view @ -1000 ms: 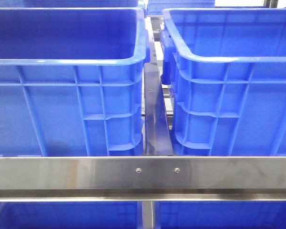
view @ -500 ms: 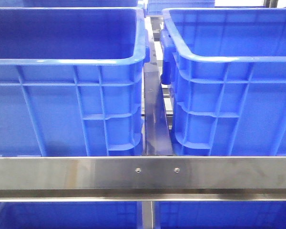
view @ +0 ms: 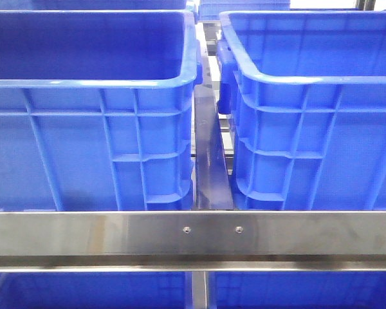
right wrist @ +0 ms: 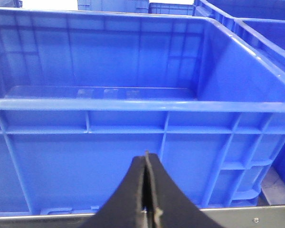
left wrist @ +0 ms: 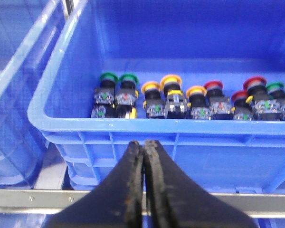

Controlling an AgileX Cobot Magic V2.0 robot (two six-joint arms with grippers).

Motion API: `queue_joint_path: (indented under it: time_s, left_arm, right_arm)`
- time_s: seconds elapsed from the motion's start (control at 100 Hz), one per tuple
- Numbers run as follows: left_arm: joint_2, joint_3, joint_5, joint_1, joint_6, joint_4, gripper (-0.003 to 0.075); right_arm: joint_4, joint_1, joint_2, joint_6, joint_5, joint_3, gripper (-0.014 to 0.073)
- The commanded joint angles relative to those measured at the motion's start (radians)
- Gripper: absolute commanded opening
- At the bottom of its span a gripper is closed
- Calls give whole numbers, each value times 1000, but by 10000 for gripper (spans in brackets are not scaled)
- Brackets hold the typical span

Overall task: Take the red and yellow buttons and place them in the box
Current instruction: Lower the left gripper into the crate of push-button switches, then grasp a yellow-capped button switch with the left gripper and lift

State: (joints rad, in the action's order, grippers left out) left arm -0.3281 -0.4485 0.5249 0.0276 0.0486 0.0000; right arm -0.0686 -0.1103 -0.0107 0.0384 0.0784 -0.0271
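Buttons (left wrist: 194, 100) in crate (left wrist: 133, 124); left tool (left wrist: 143, 145) closed, outside.

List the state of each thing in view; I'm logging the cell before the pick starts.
left gripper: shut, empty, outside the crate.
right gripper: shut, empty.
crate of buttons: holds green, yellow and red buttons in a row.
yellow buttons: untouched.
red buttons: untouched.
box: no buttons visible inside.
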Motion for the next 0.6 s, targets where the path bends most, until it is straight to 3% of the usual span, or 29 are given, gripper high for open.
queue_joint_path:
  time_s: [0.0, 0.08, 0.2, 0.27, 0.42, 0.59]
  left_arm:
    - [-89, -67, -67, 0, 10, 0, 6]
    - [-158, -110, -65, 0, 10, -8, 131]
    - [-257, -175, -87, 0, 5, -76, 457]
    - [-315, -218, -92, 0, -18, -85, 566]
    - [-458, -317, -69, -4, -28, -163, 543]
    - [-639, -466, 20, -83, -84, -240, 494]
  right_arm:
    - [-11, -5, -26, -1, -78, 19, -67]
    - [-11, -5, -26, -1, -78, 19, -67]
    - [-11, -5, -26, -1, -78, 19, -67]
    - [-11, -5, -26, -1, -78, 19, -67]
    - [-11, -5, -26, -1, -78, 19, -67]
    - [-11, -5, -26, -1, -78, 19, -67]
